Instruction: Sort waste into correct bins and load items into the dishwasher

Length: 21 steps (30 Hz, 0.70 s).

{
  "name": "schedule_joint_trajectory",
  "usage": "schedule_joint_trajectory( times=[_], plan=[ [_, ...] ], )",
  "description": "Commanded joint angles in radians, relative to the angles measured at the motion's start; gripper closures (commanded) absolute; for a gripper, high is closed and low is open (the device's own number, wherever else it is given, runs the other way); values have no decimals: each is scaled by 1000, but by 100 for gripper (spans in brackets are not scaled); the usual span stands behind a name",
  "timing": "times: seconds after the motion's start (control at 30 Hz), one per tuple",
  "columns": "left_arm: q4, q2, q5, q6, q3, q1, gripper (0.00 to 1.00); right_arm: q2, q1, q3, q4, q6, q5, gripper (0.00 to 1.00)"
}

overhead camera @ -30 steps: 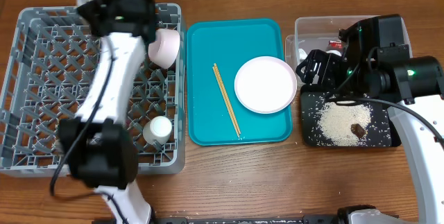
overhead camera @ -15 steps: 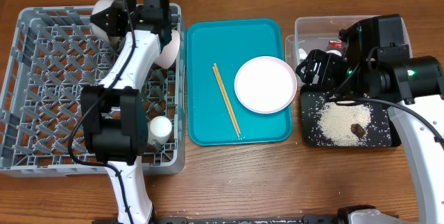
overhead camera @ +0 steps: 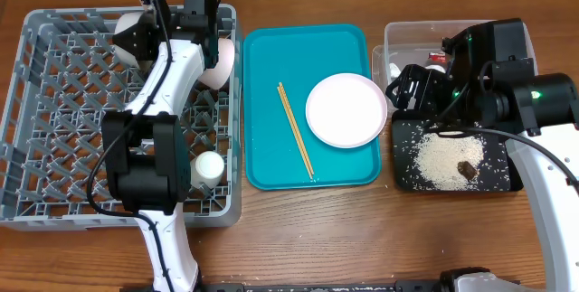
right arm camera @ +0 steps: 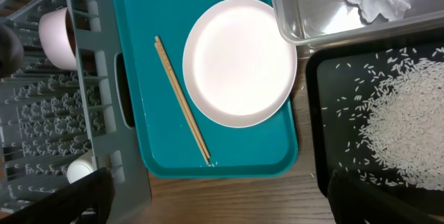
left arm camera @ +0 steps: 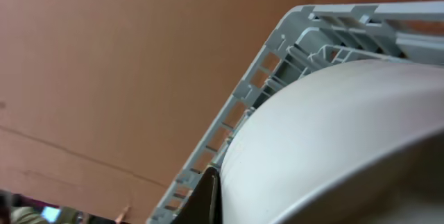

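Grey bowl [overhead camera: 127, 34] is at the rack's [overhead camera: 54, 147] far wall, about mid-width; whether it rests on the grid cannot be told. Left jaws are judged clamped on it: in the left wrist view the bowl fills the frame against one dark finger [left arm camera: 208, 197], and the other finger is hidden. Step in hand is judged as loading this bowl into the rack. Pink bowl [overhead camera: 220, 61] is seen at the rack's right wall, with the cup [overhead camera: 209, 167] bottom up nearer the front. Next move calls for the bowl to be lowered into a free grid spot clear of the pink bowl, then released. Plate [overhead camera: 346, 109] and chopsticks [overhead camera: 294, 129] lie on the teal tray [overhead camera: 271, 57], not yet loaded. Right jaws are spread wide and empty, near the plate and black tray [overhead camera: 493, 183], where the rice [overhead camera: 443, 156] lies.
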<state>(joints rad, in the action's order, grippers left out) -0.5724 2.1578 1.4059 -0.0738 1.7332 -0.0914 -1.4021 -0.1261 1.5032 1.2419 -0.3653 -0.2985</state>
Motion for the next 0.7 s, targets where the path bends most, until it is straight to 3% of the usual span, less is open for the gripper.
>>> schedule_joint_trajectory(
  times=[0.0,0.67],
  plan=[
    [11,-3,-45,-92,-10,8,96,-2,2,2,-5,7,10,0],
    [37,-3,-170,-133,-10,58,96,-2,2,2,-5,7,10,1]
  ],
)
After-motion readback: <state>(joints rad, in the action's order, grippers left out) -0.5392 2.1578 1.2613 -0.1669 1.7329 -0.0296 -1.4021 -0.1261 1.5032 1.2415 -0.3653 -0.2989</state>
